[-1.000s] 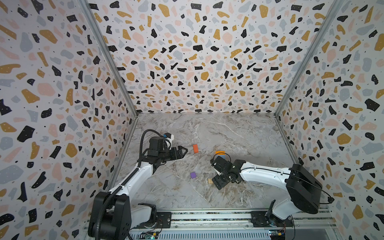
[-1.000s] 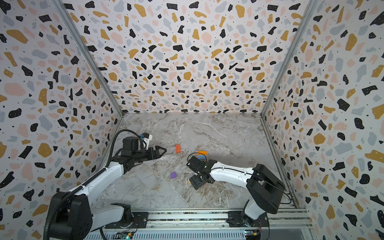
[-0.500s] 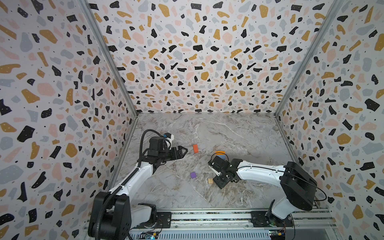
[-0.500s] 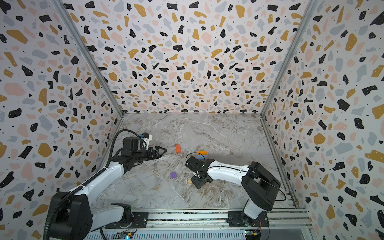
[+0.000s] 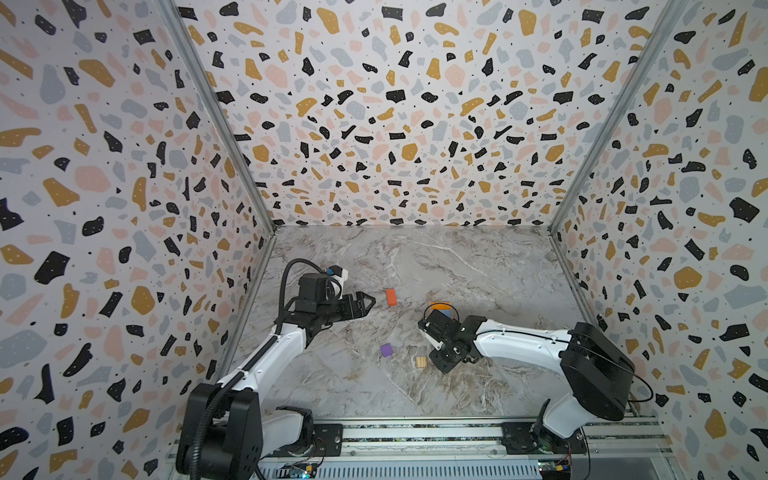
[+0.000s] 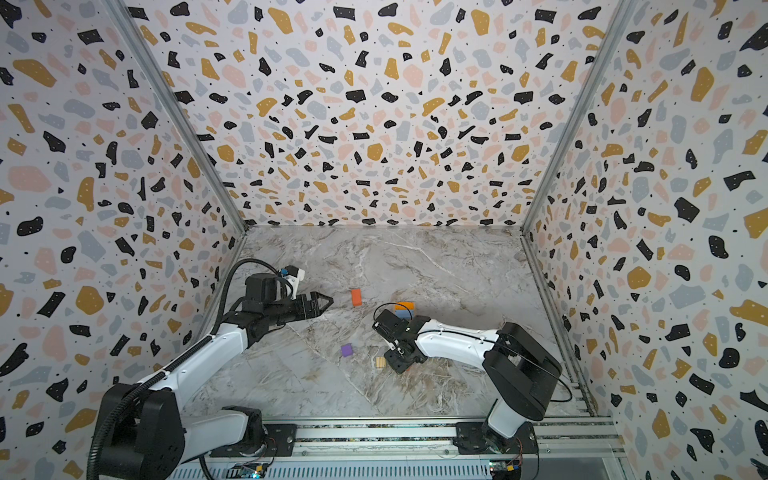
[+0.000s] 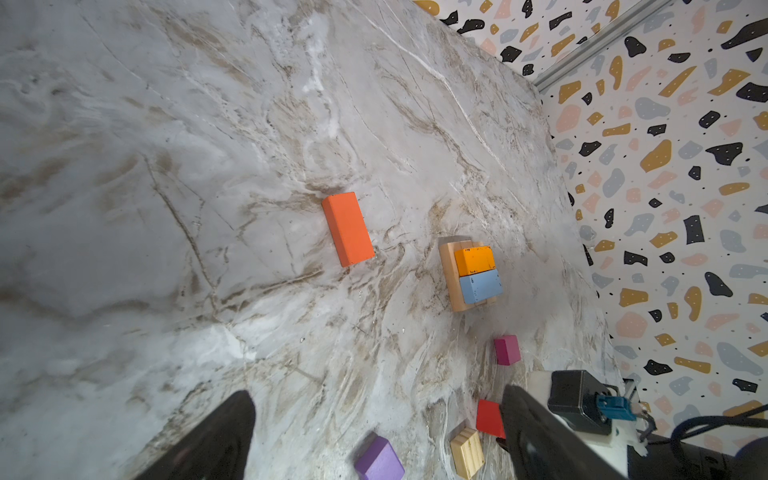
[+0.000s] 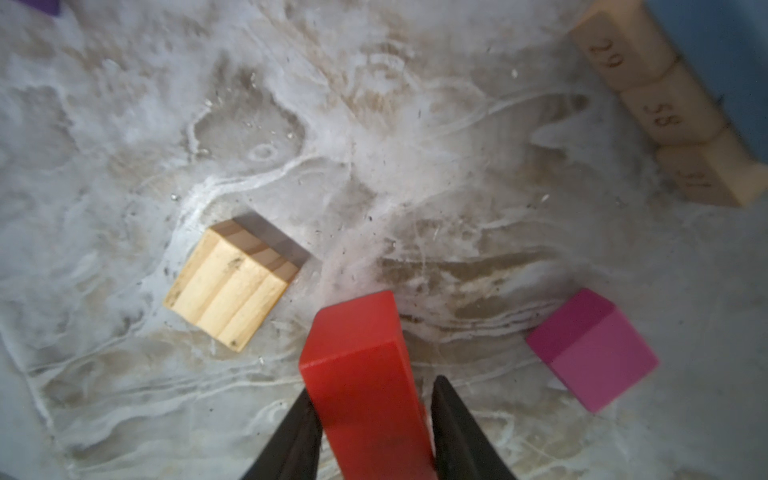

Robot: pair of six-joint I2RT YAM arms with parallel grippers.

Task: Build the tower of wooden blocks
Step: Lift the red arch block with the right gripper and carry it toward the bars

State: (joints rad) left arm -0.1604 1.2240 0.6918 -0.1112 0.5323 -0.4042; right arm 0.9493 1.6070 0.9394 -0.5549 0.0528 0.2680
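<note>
The tower (image 7: pixel 473 272) is a tan plank base with an orange and a blue block side by side on it; both top views show it just behind my right wrist (image 5: pixel 440 308) (image 6: pixel 403 309). My right gripper (image 8: pixel 374 386) points down at the floor (image 5: pixel 442 360) (image 6: pixel 397 363), shut on a red block (image 8: pixel 361 374) that stands between its fingers. My left gripper (image 7: pixel 376 395) hovers open and empty at the left (image 5: pixel 365 301) (image 6: pixel 326 300), near an orange-red block (image 5: pixel 390 297).
A purple cube (image 5: pixel 386 350) (image 7: pixel 380 459) and a tan cube (image 5: pixel 421 362) (image 8: pixel 232 286) lie just left of my right gripper. A magenta cube (image 8: pixel 594 349) (image 7: pixel 507 350) sits on its other side. Patterned walls close three sides.
My right gripper's jaws have closed in from wide apart onto the red block, and that arm has shifted slightly. The left arm has not moved.
</note>
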